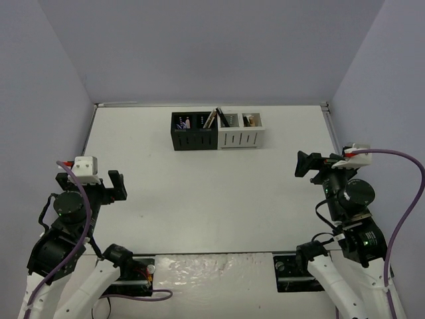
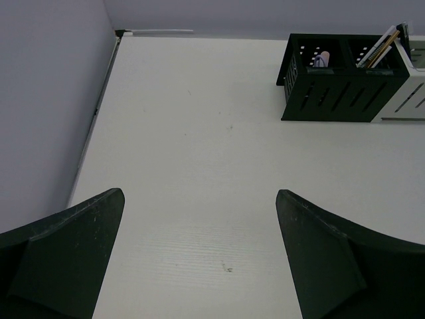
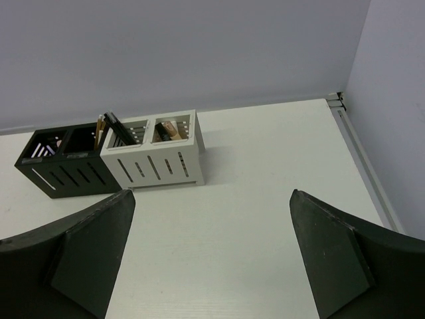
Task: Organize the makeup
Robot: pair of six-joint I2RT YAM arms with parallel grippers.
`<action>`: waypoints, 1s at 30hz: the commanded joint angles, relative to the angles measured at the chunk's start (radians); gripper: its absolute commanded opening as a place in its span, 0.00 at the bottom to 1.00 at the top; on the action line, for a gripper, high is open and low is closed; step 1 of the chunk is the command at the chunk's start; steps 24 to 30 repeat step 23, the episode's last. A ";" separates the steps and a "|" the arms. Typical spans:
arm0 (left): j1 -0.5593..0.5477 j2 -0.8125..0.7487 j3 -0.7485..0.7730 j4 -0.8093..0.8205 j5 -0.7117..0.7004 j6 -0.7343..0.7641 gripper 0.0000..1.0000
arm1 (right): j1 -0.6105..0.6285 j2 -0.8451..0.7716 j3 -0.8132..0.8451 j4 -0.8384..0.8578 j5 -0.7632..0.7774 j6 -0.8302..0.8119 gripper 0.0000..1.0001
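White table (image 1: 199, 199), plain lilac-grey walls (image 1: 212, 46) on three sides.

Makeup (image 1: 213, 118): all that is visible sits inside the two slotted organizers at the far middle of the table.
- Slim pencils (image 3: 111, 123), black and tan, stand at the junction of the two boxes. They are taller than the walls, so they lean on the rim with their tips sticking out.
- Lilac piece (image 2: 320, 58) sits low in the left compartment of the black organizer (image 1: 194, 139), upright against the wall.
- Tan piece (image 3: 169, 128) is in the right compartment of the white organizer (image 1: 242, 138). Its type is too small to tell.
- Other compartments are too dark to read.

The organizers touch side by side, black on the left and white on the right. The compartments keep thin items upright and sorted.

Left gripper (image 2: 199, 193): jaws wide apart with nothing between them. It hangs over bare table near the left edge, well apart from the boxes.

Right gripper (image 3: 212, 193): jaws also wide apart and empty. It is near the right edge and aimed toward the white organizer.

Judgement: no loose item shows on the table in any view. Both arms sit near their own sides with empty jaws, so the sorting looks finished or very nearly so. Any further move would only be a check of the dark compartments.
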 commanded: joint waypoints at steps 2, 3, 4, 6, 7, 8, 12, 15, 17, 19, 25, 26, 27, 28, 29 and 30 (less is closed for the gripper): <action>0.005 -0.013 0.016 -0.029 -0.038 0.002 0.97 | 0.018 -0.016 0.019 0.009 0.042 -0.016 1.00; 0.005 -0.017 0.013 -0.032 -0.039 0.000 0.97 | 0.019 -0.021 0.018 0.008 0.038 -0.016 1.00; 0.005 -0.021 0.010 -0.034 -0.041 -0.002 0.97 | 0.019 -0.025 0.017 0.007 0.035 -0.017 1.00; 0.005 -0.022 0.011 -0.039 -0.040 -0.008 0.97 | 0.020 -0.031 0.015 0.004 0.031 -0.015 1.00; 0.005 -0.022 0.011 -0.040 -0.039 -0.010 0.97 | 0.020 -0.030 0.015 0.004 0.031 -0.016 1.00; 0.005 -0.022 0.012 -0.042 -0.037 -0.013 0.97 | 0.020 -0.029 0.015 0.003 0.028 -0.016 1.00; 0.005 -0.018 0.010 -0.041 -0.027 -0.028 0.97 | 0.020 -0.031 0.019 -0.001 0.014 -0.017 1.00; 0.005 -0.014 0.004 -0.038 -0.014 -0.038 0.97 | 0.020 -0.039 0.020 -0.002 0.013 -0.018 1.00; 0.005 -0.006 0.002 -0.038 -0.010 -0.041 0.97 | 0.020 -0.039 0.022 -0.005 0.010 -0.020 1.00; 0.005 0.002 0.001 -0.039 -0.007 -0.044 0.97 | 0.020 -0.038 0.025 -0.006 0.010 -0.023 1.00; 0.005 0.016 0.008 -0.037 0.007 -0.052 0.97 | 0.020 -0.030 0.031 -0.008 0.003 -0.023 1.00; 0.005 0.016 0.008 -0.037 0.007 -0.052 0.97 | 0.020 -0.030 0.031 -0.008 0.003 -0.023 1.00; 0.005 0.016 0.008 -0.037 0.007 -0.052 0.97 | 0.020 -0.030 0.031 -0.008 0.003 -0.023 1.00; 0.005 0.016 0.008 -0.037 0.007 -0.052 0.97 | 0.020 -0.030 0.031 -0.008 0.003 -0.023 1.00; 0.005 0.016 0.008 -0.037 0.007 -0.052 0.97 | 0.020 -0.030 0.031 -0.008 0.003 -0.023 1.00; 0.005 0.016 0.008 -0.037 0.007 -0.052 0.97 | 0.020 -0.030 0.031 -0.008 0.003 -0.023 1.00</action>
